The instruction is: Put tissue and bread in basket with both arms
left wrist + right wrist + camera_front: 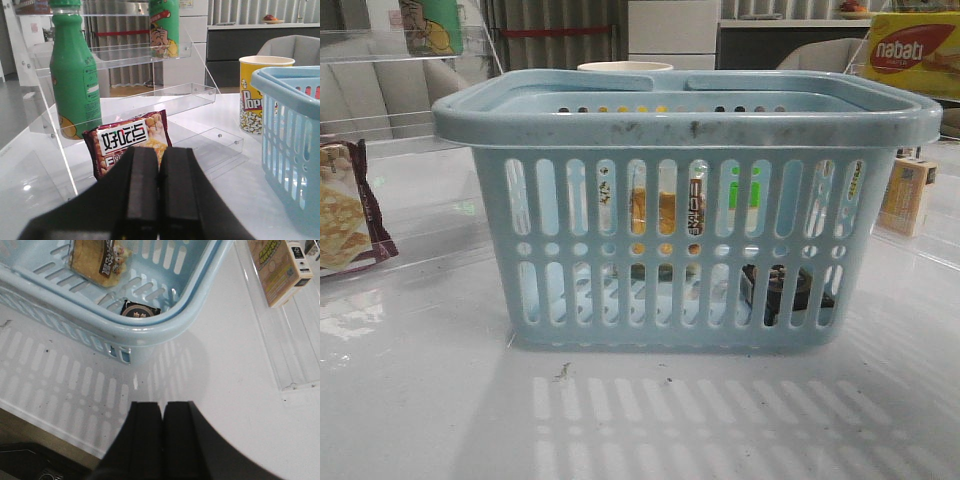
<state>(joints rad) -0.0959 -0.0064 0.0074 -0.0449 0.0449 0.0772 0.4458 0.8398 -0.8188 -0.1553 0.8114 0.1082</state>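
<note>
the basket (688, 118) stands on the white table (640, 410), holding both the bread (98, 262) and the tissue (139, 309), the tissue in a corner. left gripper (159, 192) and right gripper (163, 437) are each clenched on nothing, outside the basket.

Your left claw (159, 190): fingers pressed together, nothing between them, held level. Your right claw (162, 440): fingers likewise closed, empty, pointing down over surface (240, 405).
</note>
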